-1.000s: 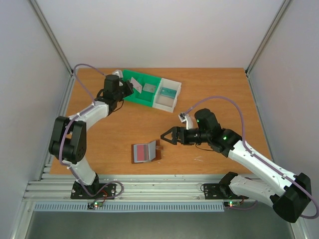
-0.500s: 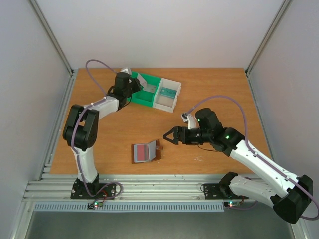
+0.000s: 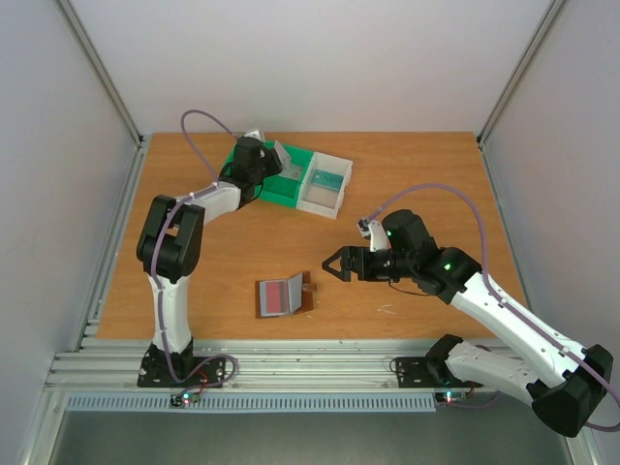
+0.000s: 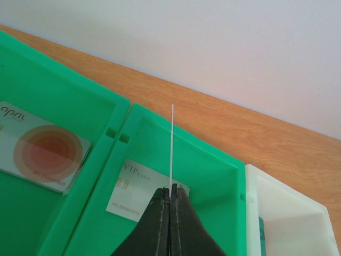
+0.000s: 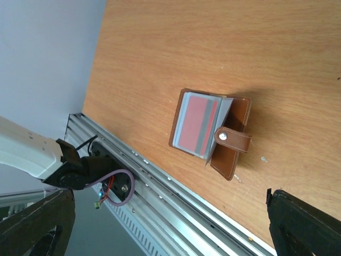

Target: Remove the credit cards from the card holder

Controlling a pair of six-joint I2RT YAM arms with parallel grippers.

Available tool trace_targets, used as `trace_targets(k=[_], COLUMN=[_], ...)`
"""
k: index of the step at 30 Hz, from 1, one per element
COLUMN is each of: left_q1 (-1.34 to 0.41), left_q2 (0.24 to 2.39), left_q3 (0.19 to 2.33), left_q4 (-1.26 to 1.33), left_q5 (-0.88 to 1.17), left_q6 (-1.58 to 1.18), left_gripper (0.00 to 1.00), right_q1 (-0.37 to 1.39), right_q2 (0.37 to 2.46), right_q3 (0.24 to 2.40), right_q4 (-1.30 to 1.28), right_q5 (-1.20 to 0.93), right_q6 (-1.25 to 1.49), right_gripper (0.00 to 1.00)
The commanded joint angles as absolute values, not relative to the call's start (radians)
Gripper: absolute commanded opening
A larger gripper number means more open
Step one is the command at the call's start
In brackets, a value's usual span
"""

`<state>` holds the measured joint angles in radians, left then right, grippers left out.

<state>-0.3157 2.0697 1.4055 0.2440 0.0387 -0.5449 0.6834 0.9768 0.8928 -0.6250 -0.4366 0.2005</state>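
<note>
Near edge, middle of the tabletop (image 3: 223,252): card holder (image 3: 286,295) lies open, flaps spread, snap tab (image 5: 233,138) folded over its right flap. A red card (image 5: 197,124) sits in the grey pockets, so the holder is not yet emptied.

Just right of the holder, apart from it: right hand (image 3: 327,266), jaws spread wide, empty, pointing at the tab side. Not touching anything.

Far side: green bin (image 3: 276,194) with the white bin (image 3: 320,199) butted against its right end. Left hand (image 4: 170,188) hangs over the green bin, fingers pinched tight on a pale card (image 4: 172,144) held edge-on, standing upright out of the fingertips. Directly under it, in the right-hand green compartment, a VIP card (image 4: 136,186) already lies flat. The next compartment to the left holds an orange-circle card (image 4: 45,152).

Step in hand, as judged: dropping the pinched card into the green bin.
- Keep the card's edge inside the compartment walls before letting go; it stands close to the divider line.
- Lower first. A thin card let go from height may sail or lean on a wall.
- Part the fingers only a little, then lift straight up so the card does not cling and drag out.
- Right hand is well placed to steady the holder by its tab side for the red card.
</note>
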Motion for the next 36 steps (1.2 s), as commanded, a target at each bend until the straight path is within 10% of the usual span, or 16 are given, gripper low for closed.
trace_targets(k=[1,36], left_q1=[-0.324,-0.344], left_q2=[2.11,2.258], left_q3=[1.458,1.578], left_q4=[0.289,0.208], left_q5=[0.025,0.036], left_q6=[-0.511,-0.515], left_gripper=[0.01,0.05], right_q1=[0.68,0.679], right_q2=[0.966,0.99], right_q3=[0.921,0.96], right_q4=[-0.646,-0.702], right_q5=[-0.417,-0.365], right_q6=[0.18,0.136], right_gripper=[0.98,0.98])
